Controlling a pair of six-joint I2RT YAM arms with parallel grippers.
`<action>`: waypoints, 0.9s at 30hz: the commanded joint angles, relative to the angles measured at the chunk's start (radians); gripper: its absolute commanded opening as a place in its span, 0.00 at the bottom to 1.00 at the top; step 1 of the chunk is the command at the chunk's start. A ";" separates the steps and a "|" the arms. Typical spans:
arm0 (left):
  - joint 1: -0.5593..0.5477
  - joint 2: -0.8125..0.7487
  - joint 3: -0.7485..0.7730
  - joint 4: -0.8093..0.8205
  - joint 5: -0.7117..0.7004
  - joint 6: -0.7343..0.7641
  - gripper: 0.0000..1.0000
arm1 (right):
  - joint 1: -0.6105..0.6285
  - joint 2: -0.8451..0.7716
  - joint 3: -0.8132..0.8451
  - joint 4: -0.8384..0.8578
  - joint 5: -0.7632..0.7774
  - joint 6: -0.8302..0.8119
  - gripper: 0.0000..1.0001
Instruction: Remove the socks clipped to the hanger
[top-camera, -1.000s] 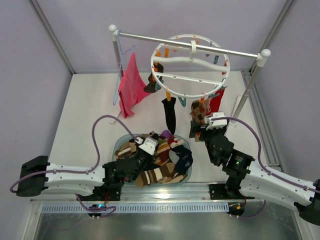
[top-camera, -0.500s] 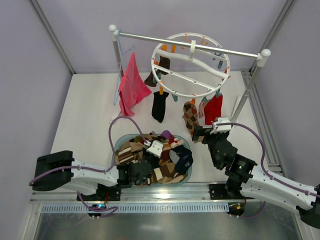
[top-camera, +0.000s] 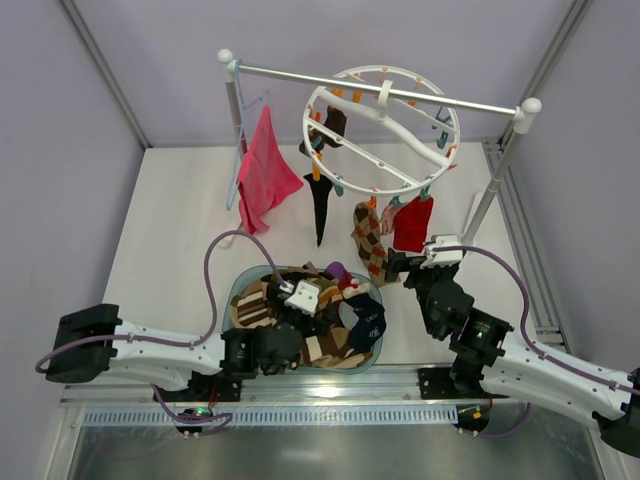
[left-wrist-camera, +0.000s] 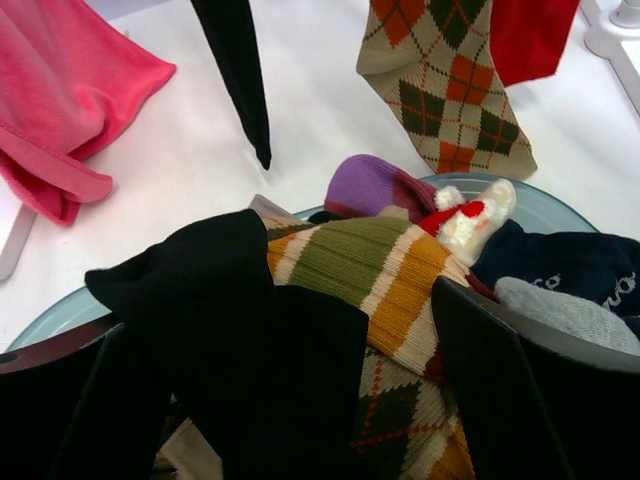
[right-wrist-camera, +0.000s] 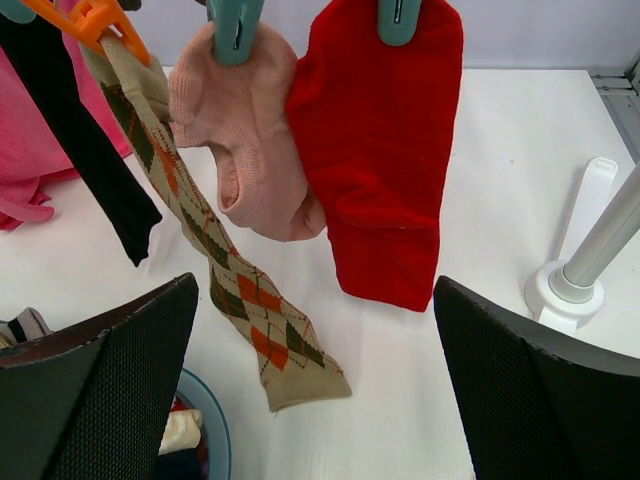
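A large white round plastic ring hanger (top-camera: 380, 130) with orange and teal clips hangs on a metal rail (top-camera: 300, 74) at 12 o'clock of the white table (top-camera: 170, 230). From its near rim hang a limp black sock (top-camera: 320, 205), a beige argyle sock (top-camera: 368, 240), a small peach sock (right-wrist-camera: 245, 140) and a red sock (top-camera: 412, 222); a dark brown sock (top-camera: 330, 125) is clipped at its 9 o'clock side. The right end effector (top-camera: 425, 250) is at 5 o'clock under the ring, its fingers wide apart and holding nothing. The left end effector (left-wrist-camera: 320, 400) is over a translucent bluish bowl (top-camera: 235, 290) full of socks at 6 o'clock, also wide open, with a black sock (left-wrist-camera: 240, 340) lying loose between its fingers.
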 joint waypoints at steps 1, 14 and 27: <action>-0.010 -0.058 0.061 -0.103 -0.084 -0.021 0.99 | -0.002 -0.013 -0.005 0.049 0.018 0.020 1.00; -0.013 -0.141 0.173 -0.239 -0.073 0.039 0.99 | -0.002 -0.043 -0.021 0.055 0.017 0.018 1.00; -0.001 0.003 0.197 0.144 0.166 0.295 1.00 | -0.002 -0.102 -0.067 0.125 0.059 -0.014 1.00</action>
